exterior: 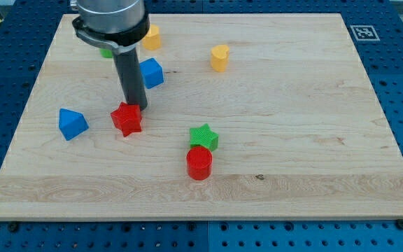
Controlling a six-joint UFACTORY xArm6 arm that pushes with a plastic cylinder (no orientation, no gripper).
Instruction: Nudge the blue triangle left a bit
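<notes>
The blue triangle (72,124) lies on the wooden board (292,126) at the view's left. My tip (134,107) comes down at the upper right edge of the red star (126,118), to the right of the blue triangle and apart from it. A blue block (151,73) sits just above and right of the rod.
A yellow block (151,37) sits near the view's top, a yellow heart-like block (220,58) to its right. A green block (106,51) is mostly hidden behind the arm. A green star (203,136) touches a red cylinder (199,163) below it.
</notes>
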